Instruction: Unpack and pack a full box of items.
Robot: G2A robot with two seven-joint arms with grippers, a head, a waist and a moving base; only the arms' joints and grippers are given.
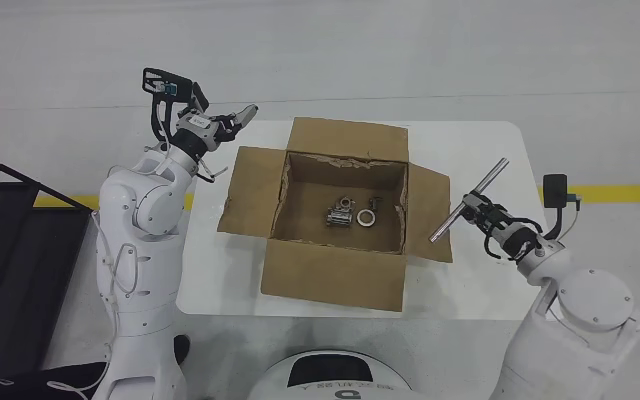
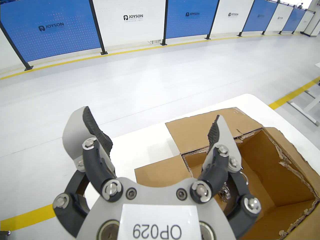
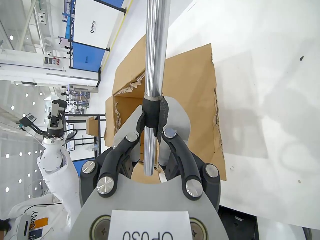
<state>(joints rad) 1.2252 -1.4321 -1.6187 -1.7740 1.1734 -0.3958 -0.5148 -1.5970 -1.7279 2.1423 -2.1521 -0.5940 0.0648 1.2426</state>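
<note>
– Right pincer (image 1: 471,213) is clenched on the steel rod (image 1: 490,177), just beyond the right flap of the cardboard box (image 1: 335,275). Which way does the rod run?
– Diagonally, its near end pointing at the opening. That box sits on the counter (image 1: 470,290), with 1 ring (image 1: 368,217) and small metal fittings (image 1: 341,214) on its floor.
– And the left pincer (image 1: 243,113)?
– Released, empty, off the far-left corner. I judge the right arm better placed.
</note>
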